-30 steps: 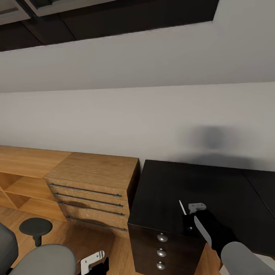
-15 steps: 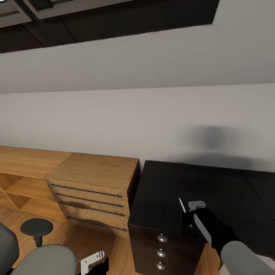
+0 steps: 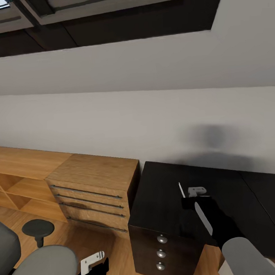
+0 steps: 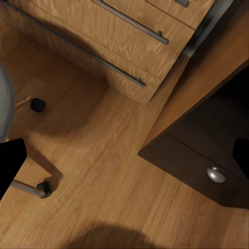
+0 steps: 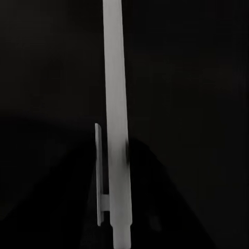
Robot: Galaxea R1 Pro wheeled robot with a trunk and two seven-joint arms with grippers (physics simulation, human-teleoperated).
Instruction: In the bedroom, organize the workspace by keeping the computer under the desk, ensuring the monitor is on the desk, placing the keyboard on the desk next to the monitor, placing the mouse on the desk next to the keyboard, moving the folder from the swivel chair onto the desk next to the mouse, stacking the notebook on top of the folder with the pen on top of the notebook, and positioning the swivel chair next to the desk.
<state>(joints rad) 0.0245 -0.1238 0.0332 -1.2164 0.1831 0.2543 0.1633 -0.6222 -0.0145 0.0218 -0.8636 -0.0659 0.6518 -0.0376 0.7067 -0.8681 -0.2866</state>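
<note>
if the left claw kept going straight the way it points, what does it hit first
Most likely the wood floor: the left claw hangs low beside the swivel chair, pointing down at bare boards between the wooden drawer unit and the desk pedestal. Depth is unclear.

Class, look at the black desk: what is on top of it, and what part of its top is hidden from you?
The desk top looks bare. The right pincer hangs over it, holding the white pen. The arm covers the strip of desktop beneath it.
</note>
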